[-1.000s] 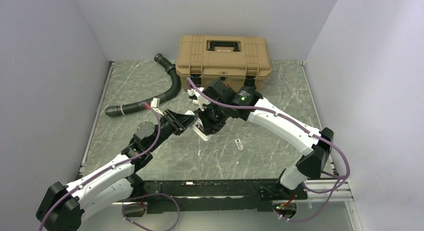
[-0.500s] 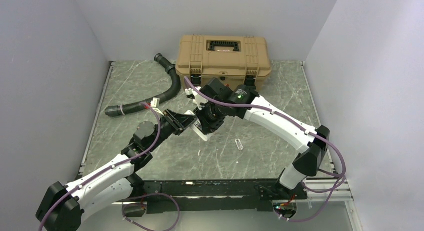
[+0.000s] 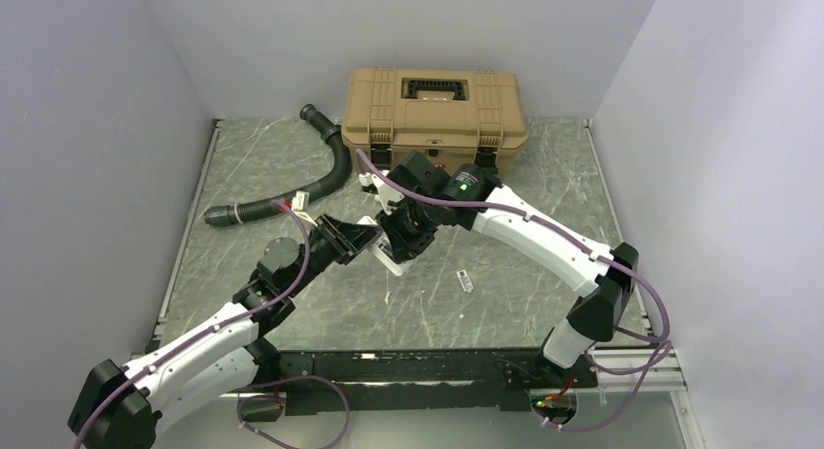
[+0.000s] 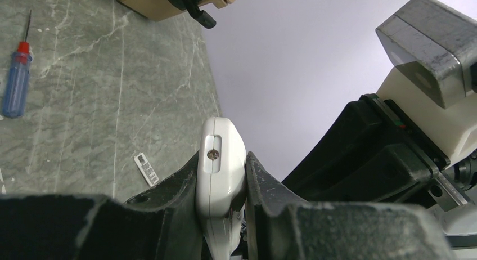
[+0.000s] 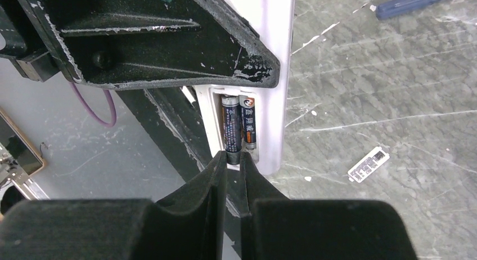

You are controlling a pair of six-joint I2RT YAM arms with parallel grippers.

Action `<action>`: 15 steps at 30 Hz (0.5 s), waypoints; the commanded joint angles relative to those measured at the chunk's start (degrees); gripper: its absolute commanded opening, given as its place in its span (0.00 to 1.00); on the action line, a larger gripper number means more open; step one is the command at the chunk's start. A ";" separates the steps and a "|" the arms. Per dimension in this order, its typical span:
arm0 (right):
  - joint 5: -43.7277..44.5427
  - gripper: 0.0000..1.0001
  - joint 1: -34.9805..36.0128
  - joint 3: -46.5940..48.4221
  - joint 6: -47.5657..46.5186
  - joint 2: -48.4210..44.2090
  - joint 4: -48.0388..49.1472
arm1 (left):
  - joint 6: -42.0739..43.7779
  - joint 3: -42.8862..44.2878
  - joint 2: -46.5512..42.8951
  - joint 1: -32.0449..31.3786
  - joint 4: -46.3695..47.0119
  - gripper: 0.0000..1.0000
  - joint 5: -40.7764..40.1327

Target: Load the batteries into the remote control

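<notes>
My left gripper (image 4: 221, 175) is shut on the white remote control (image 4: 220, 153) and holds it edge-up above the table; a screw shows in its end. In the top view the remote (image 3: 391, 258) sticks out between the two grippers at mid-table. In the right wrist view the remote's open compartment (image 5: 264, 74) holds two black batteries side by side. My right gripper (image 5: 232, 160) is pinched on the lower end of the left battery (image 5: 231, 128); the other battery (image 5: 249, 128) lies beside it. In the top view my right gripper (image 3: 403, 233) points down at the remote.
A tan toolbox (image 3: 434, 104) stands at the back, with a black ribbed hose (image 3: 326, 172) to its left. A small white labelled strip (image 3: 465, 280) lies on the table right of the remote. A blue screwdriver (image 4: 14, 80) lies on the table.
The right arm has barely moved and is still at the remote. The left arm holds the remote almost unmoved.
</notes>
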 commanded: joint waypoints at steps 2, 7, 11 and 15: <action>-0.03 0.00 0.02 2.06 0.32 -0.02 -3.01 | 1.22 2.33 -1.81 -0.33 1.74 0.00 -0.49; -0.71 0.00 -0.03 2.82 0.40 0.72 -3.77 | 2.06 2.77 -1.53 -0.38 1.34 0.00 -0.22; -0.95 0.00 0.05 3.87 0.52 1.58 -3.83 | 2.45 3.04 -1.44 -0.41 0.93 0.00 -0.16; -0.88 0.00 0.02 4.37 0.76 2.30 -3.28 | 2.29 2.91 -1.54 -0.41 1.13 0.00 -0.06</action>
